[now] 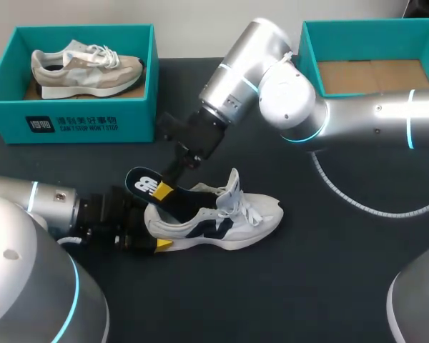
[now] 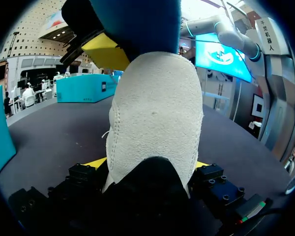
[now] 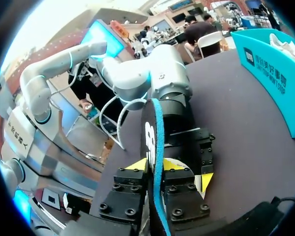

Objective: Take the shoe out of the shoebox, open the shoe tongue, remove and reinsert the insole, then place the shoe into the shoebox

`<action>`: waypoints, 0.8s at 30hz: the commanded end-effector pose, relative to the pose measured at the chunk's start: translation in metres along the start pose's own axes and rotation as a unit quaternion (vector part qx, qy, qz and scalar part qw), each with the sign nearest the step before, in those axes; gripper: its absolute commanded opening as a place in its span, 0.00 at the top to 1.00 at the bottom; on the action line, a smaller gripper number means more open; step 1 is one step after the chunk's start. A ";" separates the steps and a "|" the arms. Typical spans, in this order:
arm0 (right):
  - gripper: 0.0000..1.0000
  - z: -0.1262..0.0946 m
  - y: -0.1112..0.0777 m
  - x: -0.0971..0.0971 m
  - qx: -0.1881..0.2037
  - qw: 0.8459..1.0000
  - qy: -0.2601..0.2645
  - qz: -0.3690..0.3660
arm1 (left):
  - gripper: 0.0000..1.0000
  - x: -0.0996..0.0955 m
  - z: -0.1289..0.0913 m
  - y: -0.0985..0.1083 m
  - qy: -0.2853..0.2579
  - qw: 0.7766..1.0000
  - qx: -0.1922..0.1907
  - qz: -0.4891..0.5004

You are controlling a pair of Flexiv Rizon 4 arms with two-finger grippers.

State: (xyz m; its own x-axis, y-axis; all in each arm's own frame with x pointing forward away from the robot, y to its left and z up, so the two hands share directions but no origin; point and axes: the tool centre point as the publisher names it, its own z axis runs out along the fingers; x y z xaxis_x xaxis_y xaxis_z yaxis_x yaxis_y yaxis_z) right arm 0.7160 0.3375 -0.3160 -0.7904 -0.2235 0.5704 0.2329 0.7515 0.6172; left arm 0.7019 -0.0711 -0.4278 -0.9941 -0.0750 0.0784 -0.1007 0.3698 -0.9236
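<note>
My left gripper (image 1: 154, 229) squeezes the heel of the white shoe (image 1: 232, 223) on the table (image 1: 329, 286) (toe pointing to my right). My right gripper (image 1: 164, 191) pinches the insole (image 1: 144, 183), its front end inside the shoe.

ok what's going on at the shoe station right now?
The left pincer is clamped on the heel of the white shoe, which lies on the table outside the boxes. The right pincer grips the insole by its heel end; that end sticks up out of the shoe, while the front reaches into the opening. Going in or coming out, can't tell. A beige shoe sits in the left box; the right box holds no shoe.
</note>
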 end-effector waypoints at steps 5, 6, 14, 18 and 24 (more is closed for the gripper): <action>1.00 -0.008 0.015 0.005 0.007 1.000 0.005 -0.002 | 1.00 -0.005 0.006 0.006 0.000 1.000 -0.001 0.000; 1.00 -0.010 0.018 0.006 0.003 1.000 0.003 -0.002 | 1.00 -0.005 0.006 0.006 0.000 1.000 -0.001 0.000; 1.00 -0.041 0.062 0.017 -0.050 0.997 -0.054 -0.017 | 1.00 -0.005 0.006 0.006 0.000 1.000 -0.001 0.000; 1.00 -0.060 0.082 0.019 -0.087 0.991 -0.097 -0.031 | 1.00 -0.005 0.006 0.006 0.000 1.000 -0.001 0.000; 1.00 -0.090 0.113 0.023 -0.136 0.978 -0.152 -0.039 | 1.00 -0.005 0.006 0.006 0.000 1.000 -0.001 0.000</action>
State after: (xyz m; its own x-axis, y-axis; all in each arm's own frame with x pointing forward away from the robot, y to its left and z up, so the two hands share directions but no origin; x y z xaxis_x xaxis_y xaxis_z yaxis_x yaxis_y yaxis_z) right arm 0.7812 0.3711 -0.1959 -0.9059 -0.1215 0.4058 0.2781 0.5519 0.7862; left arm 0.7019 -0.0712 -0.4278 -0.9941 -0.0750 0.0784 -0.1007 0.3699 -0.9236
